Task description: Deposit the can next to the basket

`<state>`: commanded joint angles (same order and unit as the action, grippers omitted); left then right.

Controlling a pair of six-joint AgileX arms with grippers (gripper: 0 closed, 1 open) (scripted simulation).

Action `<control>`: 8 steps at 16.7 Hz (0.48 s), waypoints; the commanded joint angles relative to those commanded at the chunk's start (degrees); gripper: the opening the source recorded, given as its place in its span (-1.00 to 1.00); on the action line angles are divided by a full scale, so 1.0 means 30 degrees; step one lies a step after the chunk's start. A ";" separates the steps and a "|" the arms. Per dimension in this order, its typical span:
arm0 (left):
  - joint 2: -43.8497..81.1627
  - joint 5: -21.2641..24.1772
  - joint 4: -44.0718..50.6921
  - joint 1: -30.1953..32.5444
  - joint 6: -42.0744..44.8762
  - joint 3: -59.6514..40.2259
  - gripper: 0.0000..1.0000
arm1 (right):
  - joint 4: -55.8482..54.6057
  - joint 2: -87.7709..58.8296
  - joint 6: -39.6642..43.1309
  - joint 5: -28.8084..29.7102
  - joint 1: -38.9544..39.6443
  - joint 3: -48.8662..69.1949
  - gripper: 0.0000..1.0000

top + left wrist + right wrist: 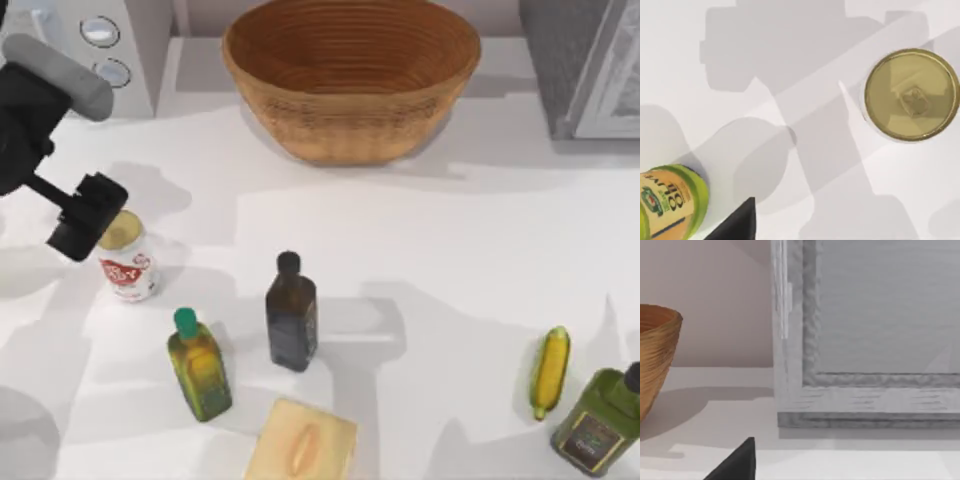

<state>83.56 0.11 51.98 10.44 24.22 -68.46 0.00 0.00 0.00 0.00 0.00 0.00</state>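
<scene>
Above the can (128, 262), in the top view, the left pincer (88, 215) hangs over its pale gold top, overlapping its upper-left edge; whether the fingers are spread or closed I cannot tell. The can stands upright on the white counter (450, 250), well apart from the basket (350, 80), which sits at the back of the counter, up and to the right of the can. A green-capped bottle (198, 365) stands near the can on its lower right, and a dark brown bottle (291, 312) stands farther right of the can.

From the left wrist view, the can's top (911, 94) lies off to one side and not centred, with the label of the green-capped bottle (670, 202) also in sight. A dark fingertip (737, 225) pokes in at the edge.

From the right wrist view, the basket's rim (657, 355) shows beside a grey framed panel (870, 340); the right arm appears parked, and I cannot tell its pincer's state.

The risk, as I judge it: descending off-centre, a finger could strike the rim and tip the can toward the green-capped bottle. A later carry could also clip the basket's wall.
</scene>
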 joint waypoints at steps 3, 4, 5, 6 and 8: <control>0.4065 -0.0006 0.2528 0.0492 0.1170 -0.3340 1.00 | 0.0000 0.0000 0.0000 0.0000 0.0000 0.0000 1.00; 0.5232 -0.0010 0.3254 0.0633 0.1505 -0.4299 1.00 | 0.0000 0.0000 0.0000 0.0000 0.0000 0.0000 1.00; 0.6310 -0.0014 0.3911 0.0760 0.1809 -0.5168 1.00 | 0.0000 0.0000 0.0000 0.0000 0.0000 0.0000 1.00; 0.7269 -0.0020 0.4495 0.0873 0.2079 -0.5946 1.00 | 0.0000 0.0000 0.0000 0.0000 0.0000 0.0000 1.00; 0.8701 -0.0030 0.5421 0.1053 0.2510 -0.7209 1.00 | 0.0000 0.0000 0.0000 0.0000 0.0000 0.0000 1.00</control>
<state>109.66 0.02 68.24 13.60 31.75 -90.09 0.00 0.00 0.00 0.00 0.00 0.00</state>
